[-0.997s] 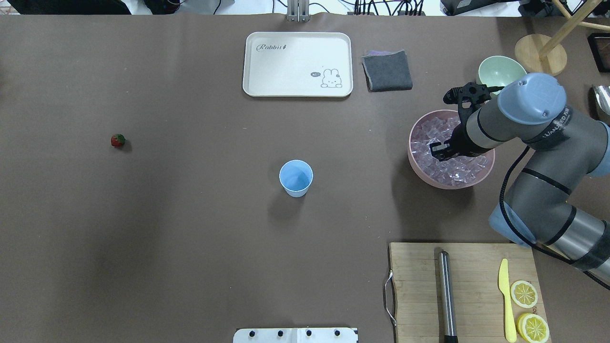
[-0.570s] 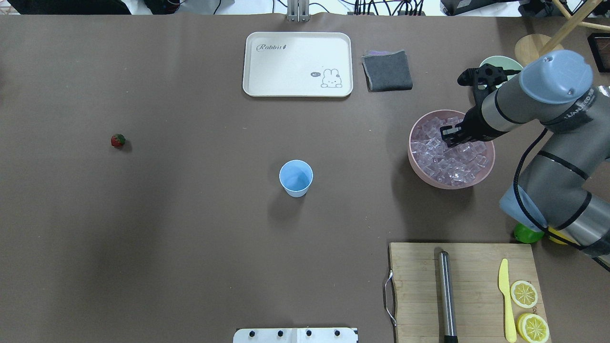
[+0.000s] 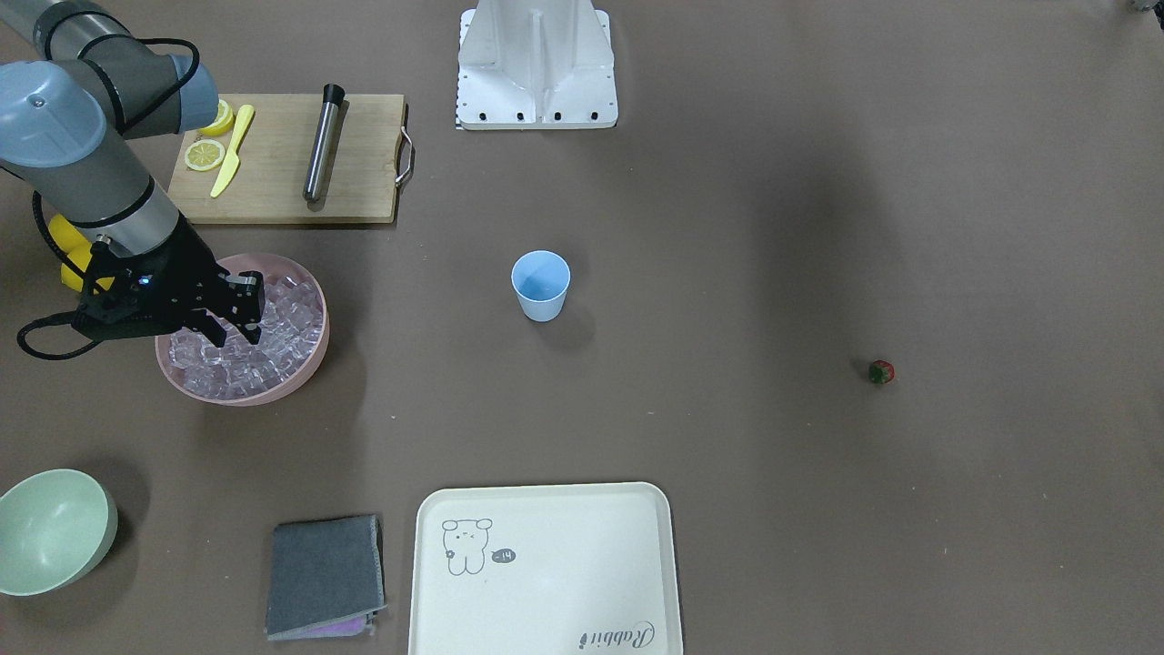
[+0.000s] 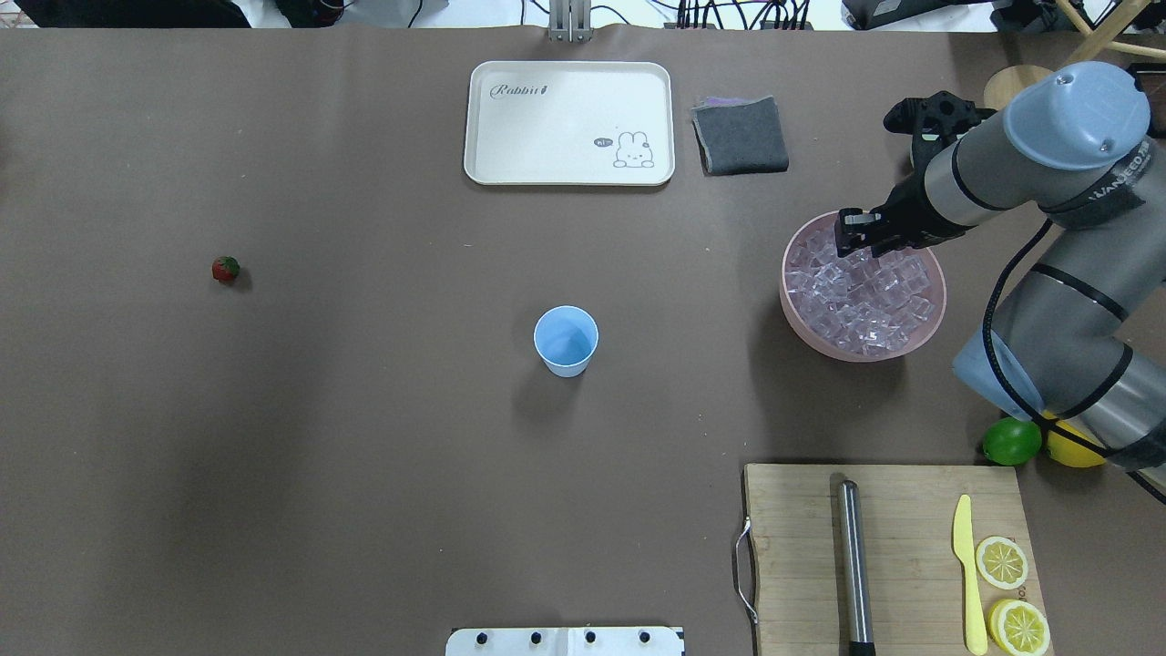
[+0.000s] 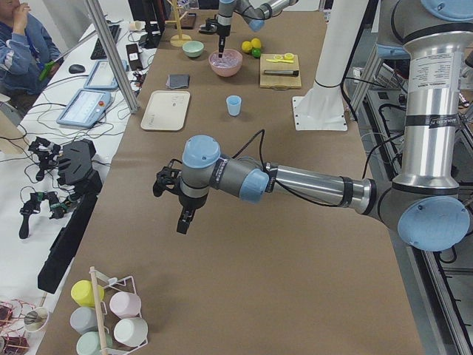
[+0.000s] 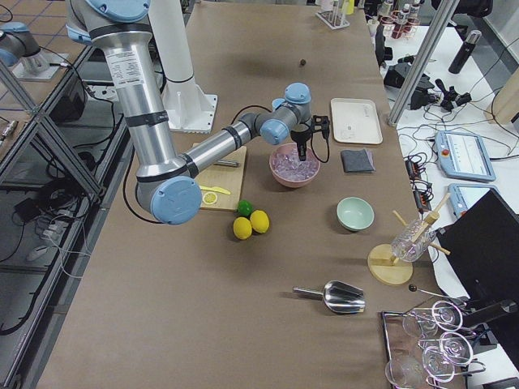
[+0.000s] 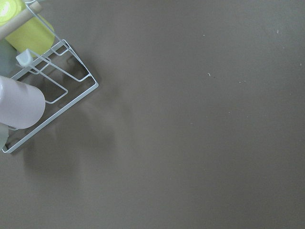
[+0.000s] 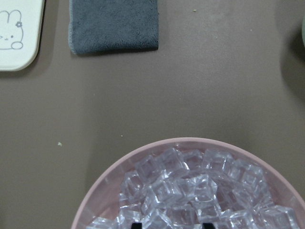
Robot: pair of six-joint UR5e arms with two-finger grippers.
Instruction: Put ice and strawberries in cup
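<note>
At the table's right: right gripper (image 3: pixel 238 314) with jaws parted, closed on nothing, tips just above the heaped ice (image 4: pixel 856 305) at the far side of the pink bowl (image 4: pixel 794 314). Left of that, mid-table and upright: the light blue cup (image 4: pixel 566 342). Well apart, further left: the lone strawberry (image 4: pixel 225 269). Out at the table's left end, near a rack of mugs (image 5: pixel 111 318): left gripper (image 5: pixel 185 220), opening impossible to tell.
</note>
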